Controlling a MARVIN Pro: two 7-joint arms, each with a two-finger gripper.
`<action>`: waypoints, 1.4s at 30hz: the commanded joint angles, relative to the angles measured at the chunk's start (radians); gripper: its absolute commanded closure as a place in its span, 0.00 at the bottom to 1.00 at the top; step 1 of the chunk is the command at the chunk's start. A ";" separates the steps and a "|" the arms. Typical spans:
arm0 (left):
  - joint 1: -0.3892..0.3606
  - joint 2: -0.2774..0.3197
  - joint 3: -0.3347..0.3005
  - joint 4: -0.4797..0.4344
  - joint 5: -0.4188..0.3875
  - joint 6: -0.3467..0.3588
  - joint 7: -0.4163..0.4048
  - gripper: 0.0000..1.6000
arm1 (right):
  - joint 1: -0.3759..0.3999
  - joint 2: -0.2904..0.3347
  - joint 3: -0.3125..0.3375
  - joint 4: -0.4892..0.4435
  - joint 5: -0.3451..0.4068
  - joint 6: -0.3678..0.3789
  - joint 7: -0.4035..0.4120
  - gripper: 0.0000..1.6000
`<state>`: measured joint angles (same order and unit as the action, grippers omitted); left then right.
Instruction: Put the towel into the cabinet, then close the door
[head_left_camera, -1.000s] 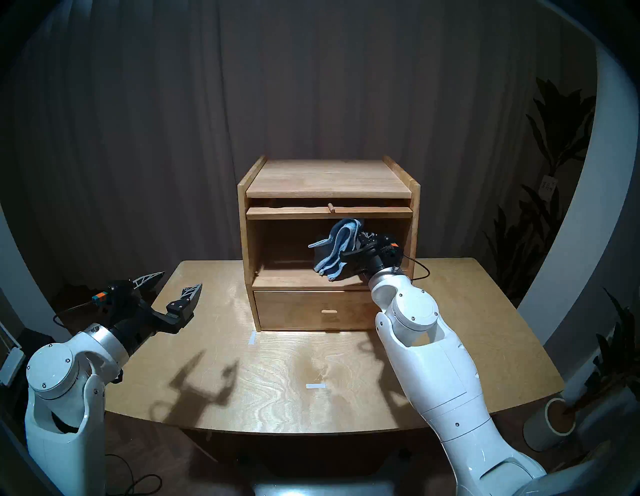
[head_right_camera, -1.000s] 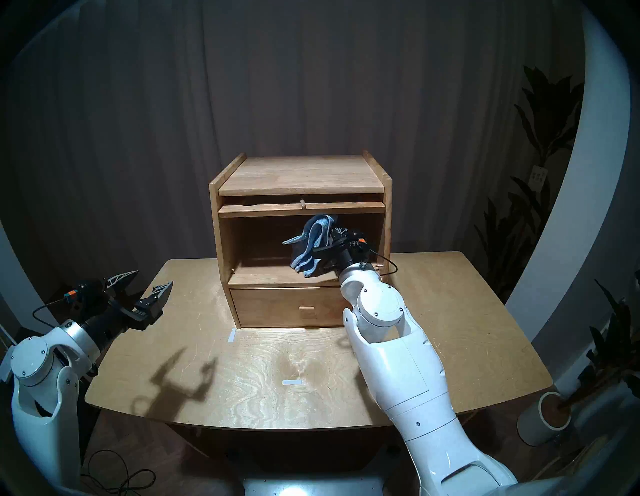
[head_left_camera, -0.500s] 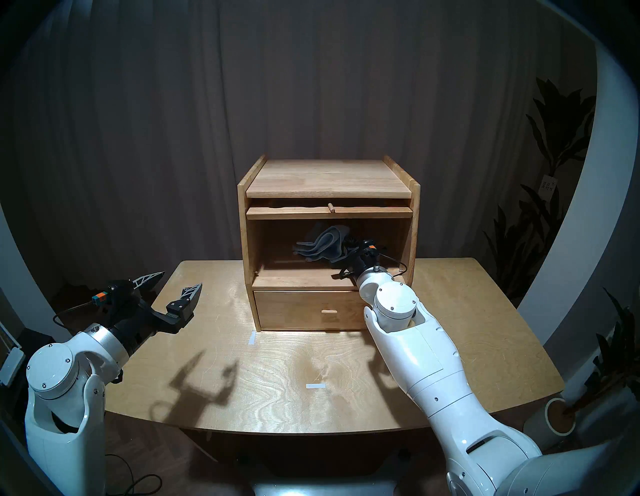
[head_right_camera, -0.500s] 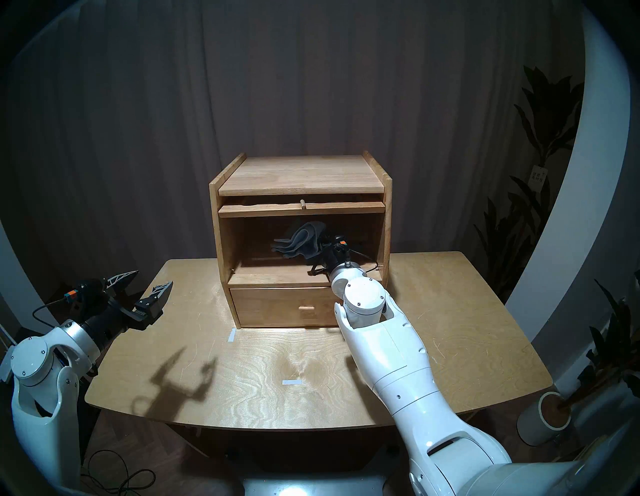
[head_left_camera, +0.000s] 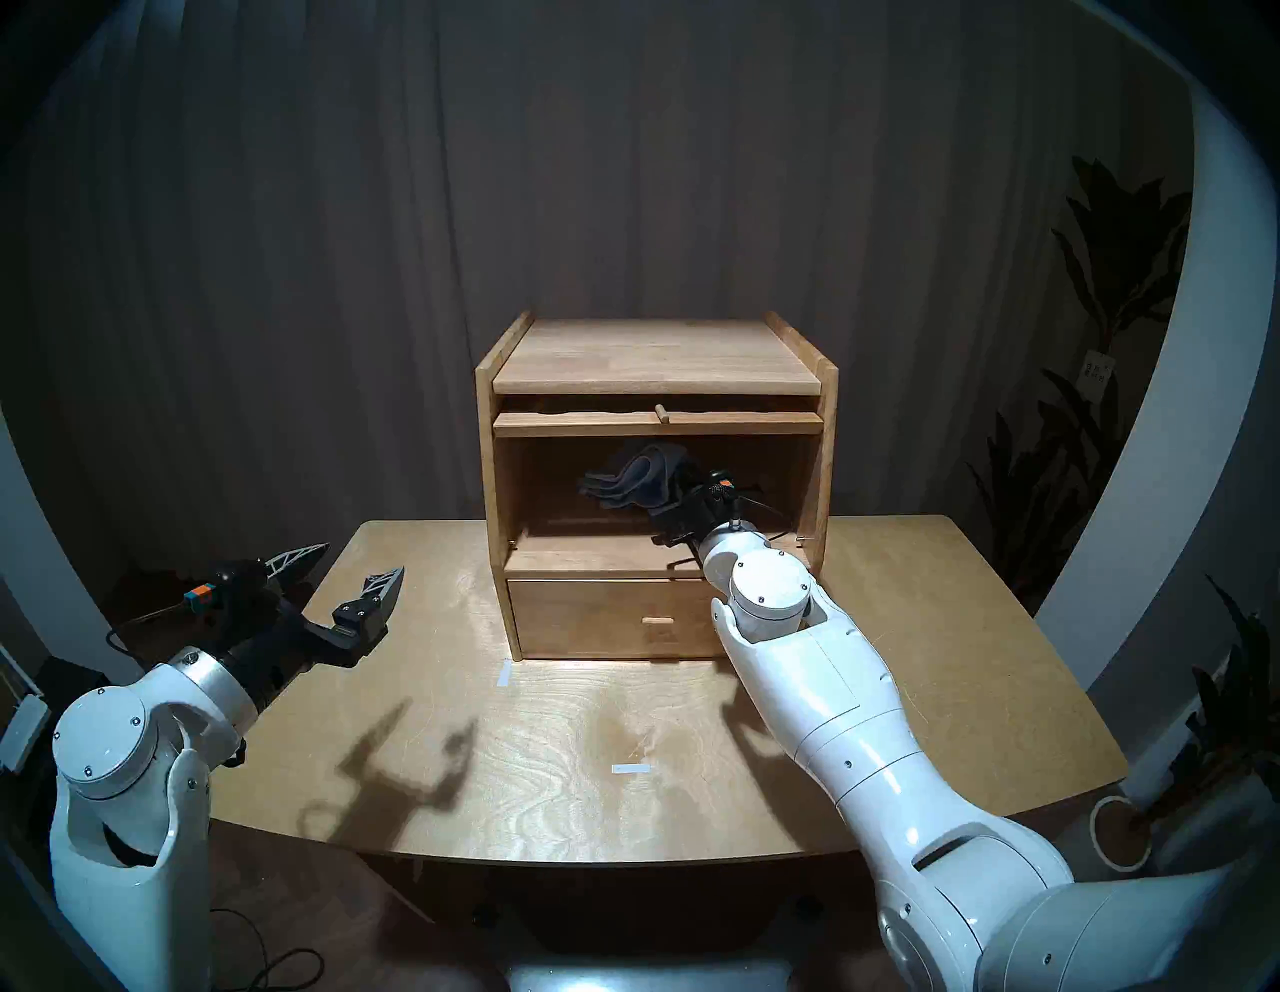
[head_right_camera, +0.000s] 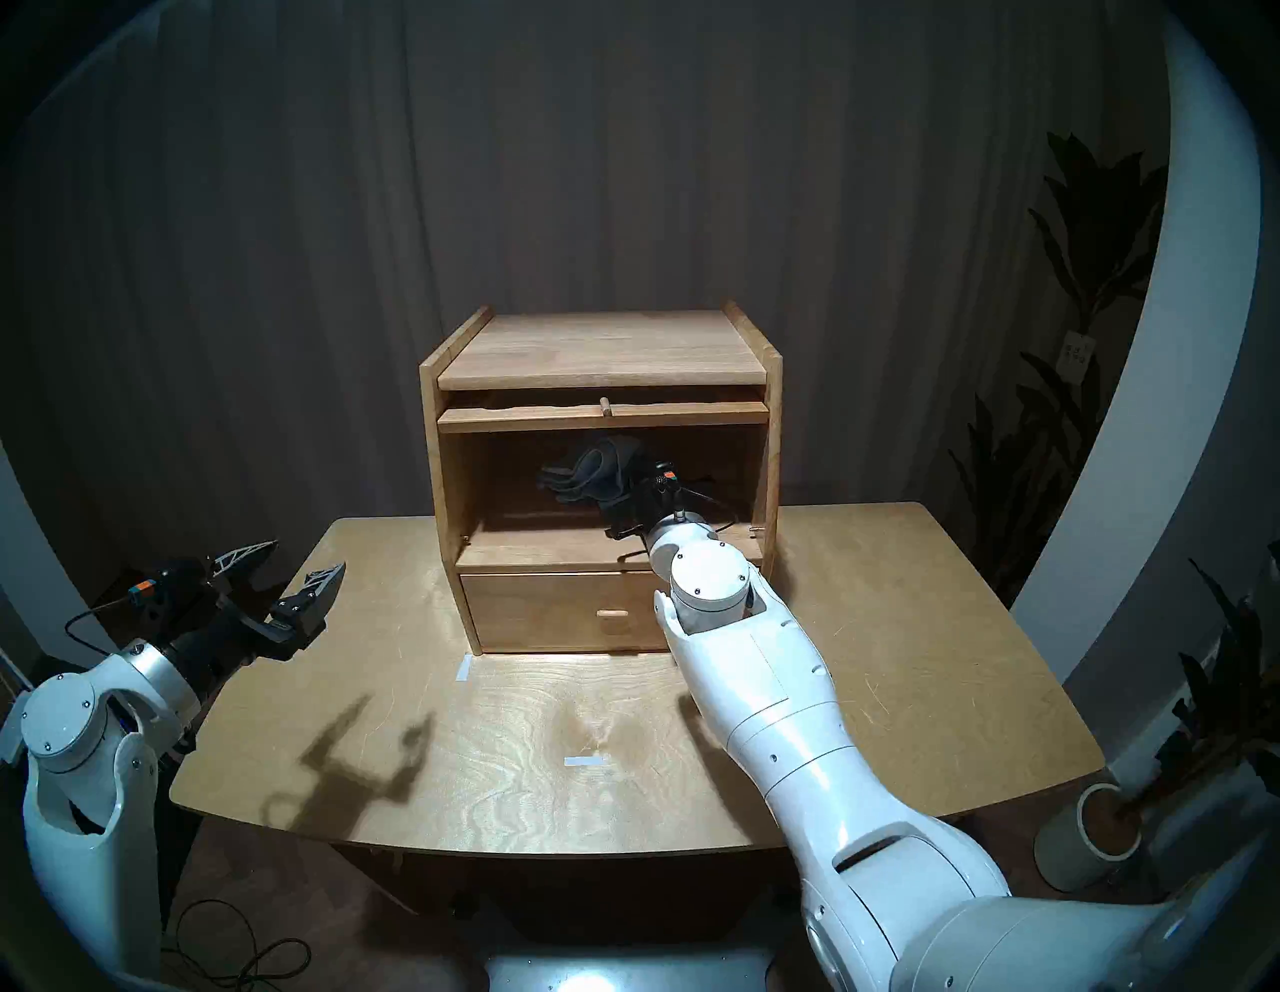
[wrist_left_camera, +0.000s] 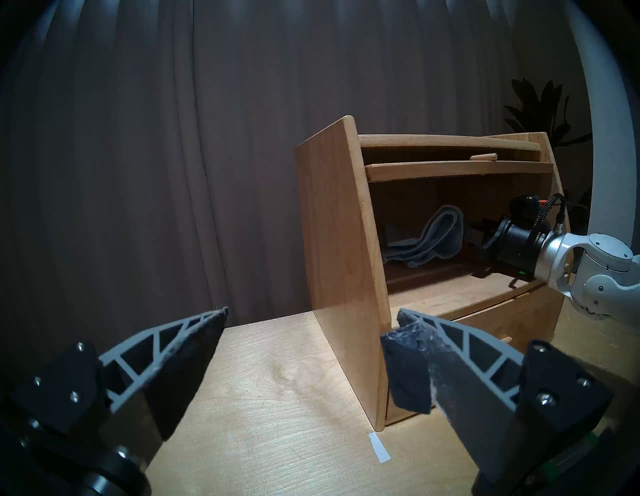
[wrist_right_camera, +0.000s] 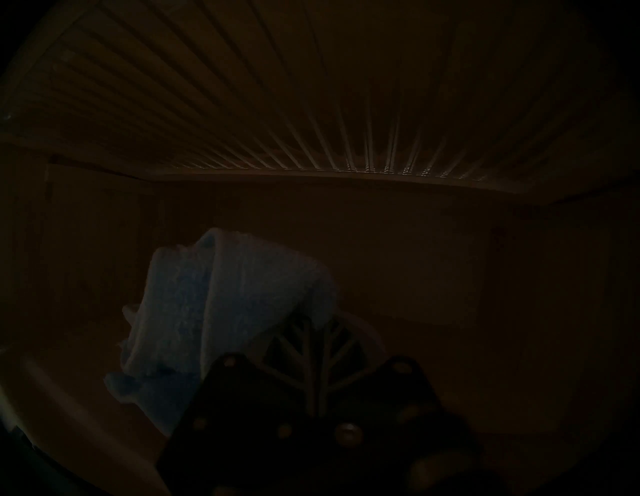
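The light-wood cabinet (head_left_camera: 658, 360) stands at the back of the table (head_left_camera: 554, 762). Its door (head_left_camera: 589, 424) lies flat, slid in under the top, with only its front edge and peg knob (head_left_camera: 661, 413) showing; the upper compartment is open. My right gripper (head_left_camera: 682, 488) is inside the compartment, shut on the light-blue towel (head_left_camera: 634, 478). The towel hangs from it to the left, its low end near the compartment floor (wrist_left_camera: 426, 239). The dark right wrist view shows the towel (wrist_right_camera: 221, 304) at the closed fingers (wrist_right_camera: 304, 343), with the door's ribbed glass (wrist_right_camera: 346, 138) overhead. My left gripper (head_left_camera: 346, 575) is open and empty, left of the cabinet.
The drawer below is shut, with a flat pull (head_left_camera: 658, 621). Two white tape marks (head_left_camera: 503, 674) (head_left_camera: 630, 768) lie on the table. A curtain hangs behind. Plants (head_left_camera: 1108, 312) and a pot (head_left_camera: 1118, 831) stand off the table's right side.
My right arm has pushed the towel from the compartment's front opening deeper inside and a little left. The left arm has not moved.
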<state>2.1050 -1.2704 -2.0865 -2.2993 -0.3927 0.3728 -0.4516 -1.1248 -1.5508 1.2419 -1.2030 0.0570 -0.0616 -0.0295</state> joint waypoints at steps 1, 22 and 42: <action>0.000 0.000 0.001 -0.016 0.001 -0.004 0.000 0.00 | 0.112 -0.025 0.034 0.074 -0.023 0.002 -0.001 1.00; 0.000 0.000 0.001 -0.016 0.001 -0.004 0.000 0.00 | 0.001 0.012 -0.007 -0.146 -0.066 0.028 0.001 1.00; 0.001 0.000 0.001 -0.017 0.001 -0.004 0.001 0.00 | 0.164 0.011 -0.029 0.035 -0.127 0.165 0.049 1.00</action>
<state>2.1053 -1.2703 -2.0866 -2.2994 -0.3929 0.3728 -0.4508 -1.0549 -1.5211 1.2293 -1.2197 -0.0583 0.1415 0.0032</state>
